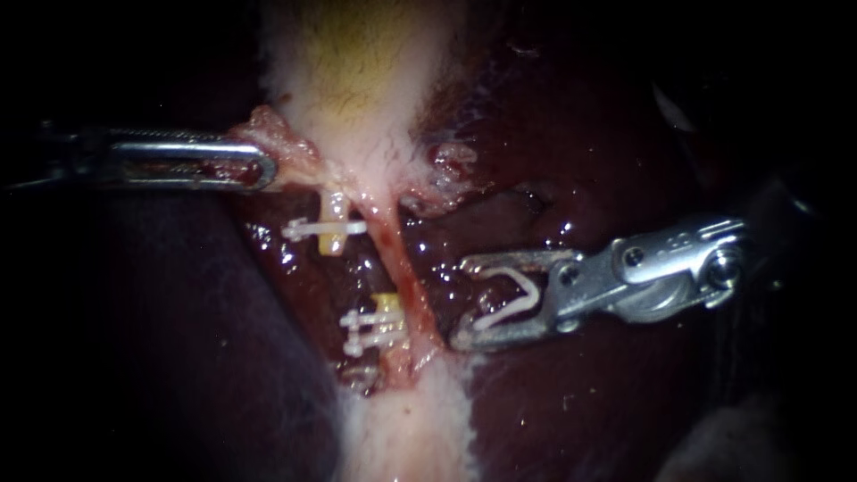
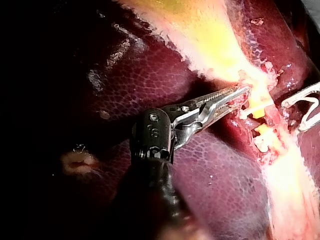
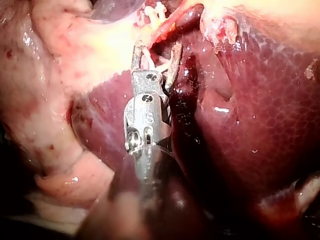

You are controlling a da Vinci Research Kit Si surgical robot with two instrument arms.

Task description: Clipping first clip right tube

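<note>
The endoscope hangs close over the liver (image 1: 580, 161), facing down on the clips (image 1: 323, 229). Each wrist camera rides behind its own instrument, looking along the left instrument (image 2: 242, 91) or right instrument (image 3: 156, 50) toward those same clips, though in the right view they seem half hidden.

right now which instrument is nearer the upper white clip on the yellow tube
Left. The left instrument, shut on pale tissue, sits just up-left of the upper clip; the right instrument, carrying a loaded clip, lies beyond the right tube.
</note>
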